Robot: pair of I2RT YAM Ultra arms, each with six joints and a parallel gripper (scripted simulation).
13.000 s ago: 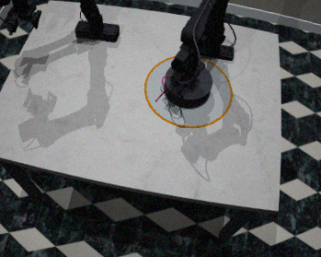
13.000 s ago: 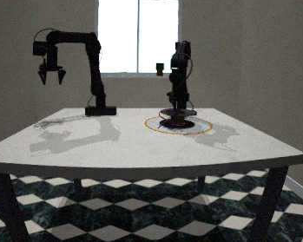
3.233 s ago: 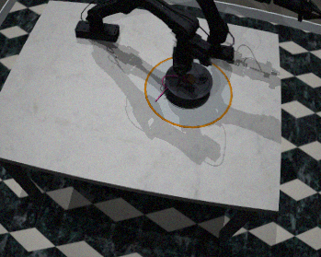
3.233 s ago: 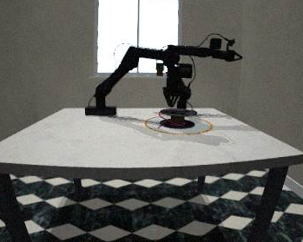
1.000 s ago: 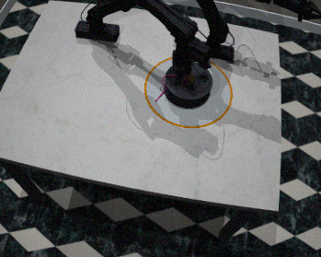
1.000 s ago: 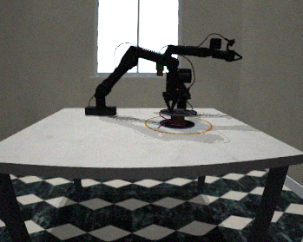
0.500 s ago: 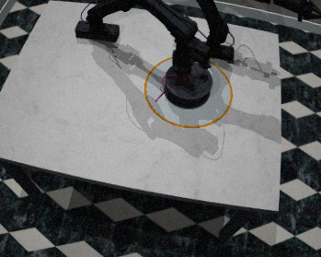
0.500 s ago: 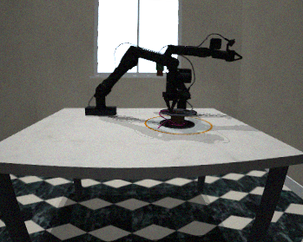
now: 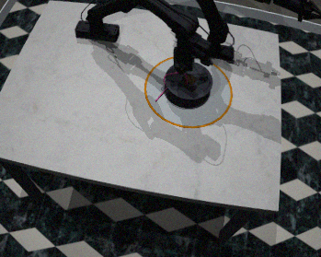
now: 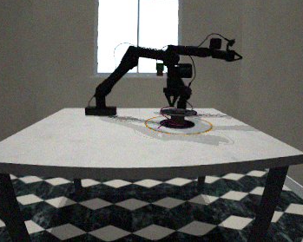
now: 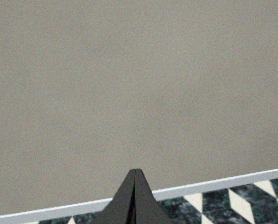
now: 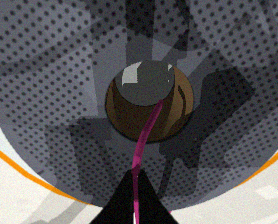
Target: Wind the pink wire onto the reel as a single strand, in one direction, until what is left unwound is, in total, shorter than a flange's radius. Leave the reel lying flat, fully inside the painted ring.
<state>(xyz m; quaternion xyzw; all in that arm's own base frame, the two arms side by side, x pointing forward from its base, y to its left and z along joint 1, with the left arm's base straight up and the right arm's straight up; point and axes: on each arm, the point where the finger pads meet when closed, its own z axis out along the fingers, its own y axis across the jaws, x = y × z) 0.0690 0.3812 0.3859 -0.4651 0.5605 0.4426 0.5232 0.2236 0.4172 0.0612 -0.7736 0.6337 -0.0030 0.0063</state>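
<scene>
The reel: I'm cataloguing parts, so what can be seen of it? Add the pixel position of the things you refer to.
The reel (image 9: 198,78) (image 10: 178,119) (image 12: 50,95) has two round, dark flanges around a narrower brown core, with dark dots in the close view. Its material is unclear. It lies flat inside the orange ring (image 9: 145,89) (image 10: 179,134) (image 12: 30,176). Pink wire (image 9: 160,95) (image 10: 161,123) (image 12: 142,140) runs from its middle to the right gripper (image 9: 184,71) (image 10: 171,106) (image 12: 135,178).

One reel (image 9: 198,95) (image 10: 177,119) (image 12: 45,65), two arms (image 9: 161,10) (image 10: 120,70), one table (image 9: 81,98) (image 10: 120,148), one window (image 10: 159,27).

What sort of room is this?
Possibly a plain test room or workshop: a pale table carrying robot arms stands on a diamond-patterned floor, with bare walls and one bright window.
</scene>
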